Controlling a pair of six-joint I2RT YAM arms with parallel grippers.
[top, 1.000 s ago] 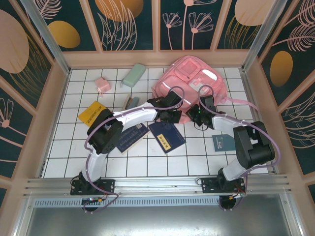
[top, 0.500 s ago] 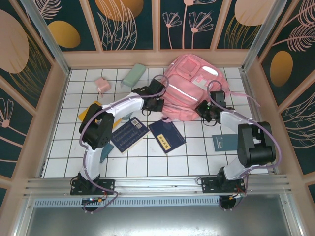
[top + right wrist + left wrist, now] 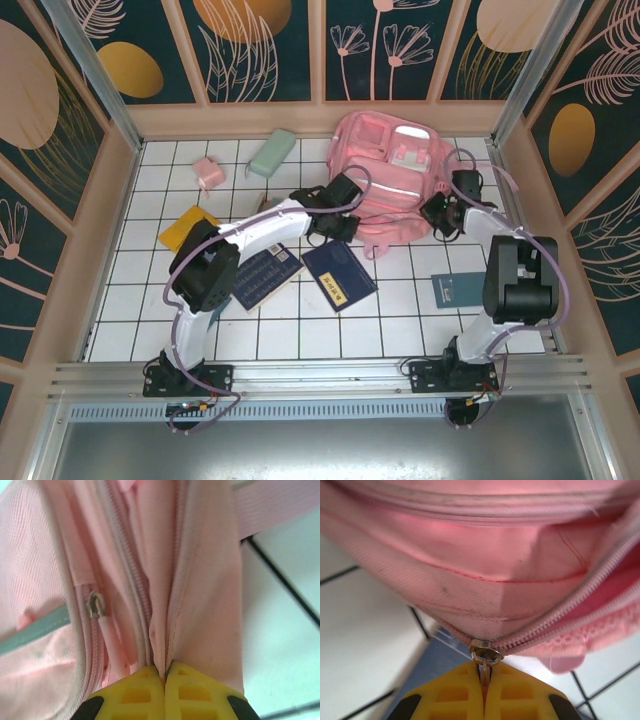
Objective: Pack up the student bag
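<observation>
Now both jaws pinch the pink, part-unzipped student bag (image 3: 390,212), left on zipper pull (image 3: 486,655).

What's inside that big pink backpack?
Through the part-open zip of the student bag, darker pink lining is visible. No contents can be seen; the bag's fabric covers whatever lies deeper inside.

From my end the backpack (image 3: 390,210) is all pink, with a pale strip across the front. The worktop (image 3: 150,300) is white tile with dark grid lines. The left claw (image 3: 484,674) and right claw (image 3: 164,672) both have yellow pads. Around it there's a navy book (image 3: 340,277), a second navy book (image 3: 262,278), a yellow booklet (image 3: 185,228), a mint case (image 3: 271,152), a little pink box (image 3: 208,172) and a teal book (image 3: 456,290). The walls (image 3: 260,50) are dark teal with peach leaf and flower drawings.
</observation>
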